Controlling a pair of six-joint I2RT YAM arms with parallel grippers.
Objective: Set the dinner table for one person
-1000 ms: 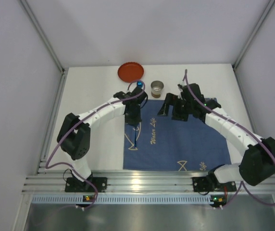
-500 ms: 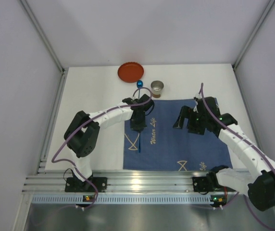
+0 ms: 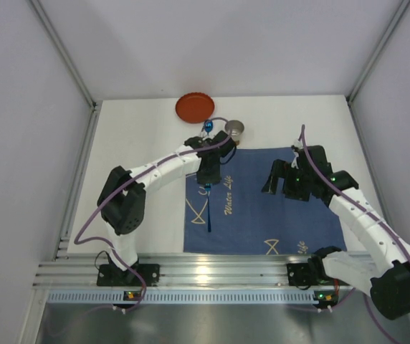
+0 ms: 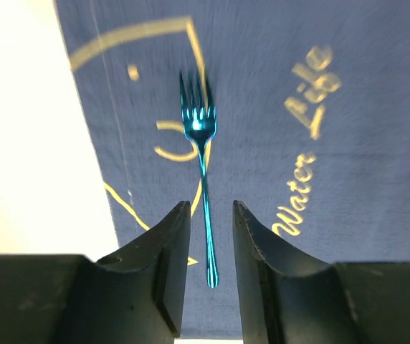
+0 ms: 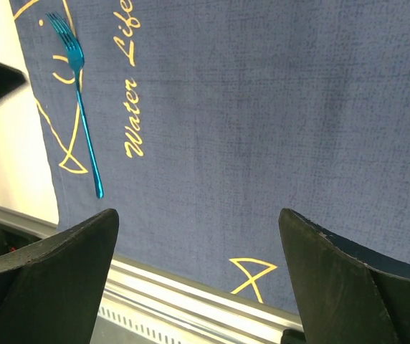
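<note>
A shiny blue fork (image 3: pixel 207 211) lies flat on the left part of the dark blue placemat (image 3: pixel 277 215), which rests on the white dinner table (image 3: pixel 137 158). My left gripper (image 3: pixel 206 180) hovers above the fork, narrowly open and empty. In the left wrist view the fork (image 4: pixel 202 172) lies on the mat, its handle end showing between my fingers (image 4: pixel 170 251) without touching them. My right gripper (image 3: pixel 282 185) is wide open and empty above the mat's right part. The fork also shows in the right wrist view (image 5: pixel 79 100).
An orange plate (image 3: pixel 195 107) sits at the table's far edge. A metal cup (image 3: pixel 234 130) and a small blue utensil (image 3: pixel 207 128) stand just beyond the mat's far edge. The aluminium rail (image 5: pixel 191 301) runs along the near edge.
The fork, hanging from my left gripper a second ago, now lies on the mat, and the left gripper has drawn back toward the far edge. The right gripper moved right and nearer, over the mat.
</note>
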